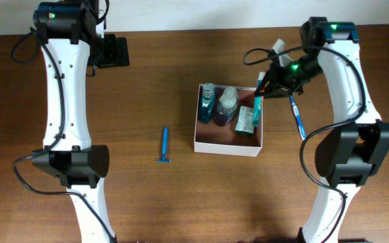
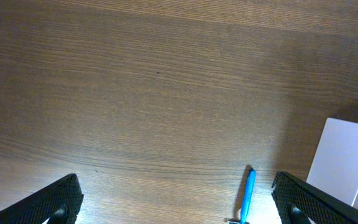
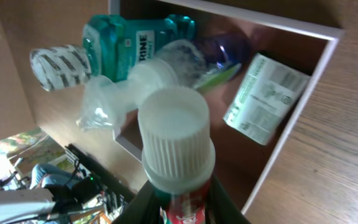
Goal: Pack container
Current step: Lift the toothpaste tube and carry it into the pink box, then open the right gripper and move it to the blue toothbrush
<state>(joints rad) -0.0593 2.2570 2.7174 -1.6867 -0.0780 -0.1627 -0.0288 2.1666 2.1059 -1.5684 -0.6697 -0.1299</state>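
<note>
The container (image 1: 227, 146) is a shallow white box with a pinkish-brown inside, at the table's centre. It holds a teal mouthwash bottle (image 1: 206, 102), a clear bottle (image 1: 225, 104) and a teal-white packet (image 1: 246, 119). My right gripper (image 1: 267, 82) hangs over the box's far right corner, shut on a teal toothpaste tube (image 3: 176, 140) with a white ribbed cap pointing up, away from the box. The right wrist view shows the box rim (image 3: 272, 25), the mouthwash (image 3: 135, 40) and the packet (image 3: 265, 96) below. My left gripper (image 1: 117, 50) is open and empty at the far left.
A blue razor (image 1: 165, 145) lies on the table left of the box; it also shows in the left wrist view (image 2: 248, 194), beside the box's white wall (image 2: 344, 158). A blue toothbrush (image 1: 296, 116) lies right of the box, under my right arm.
</note>
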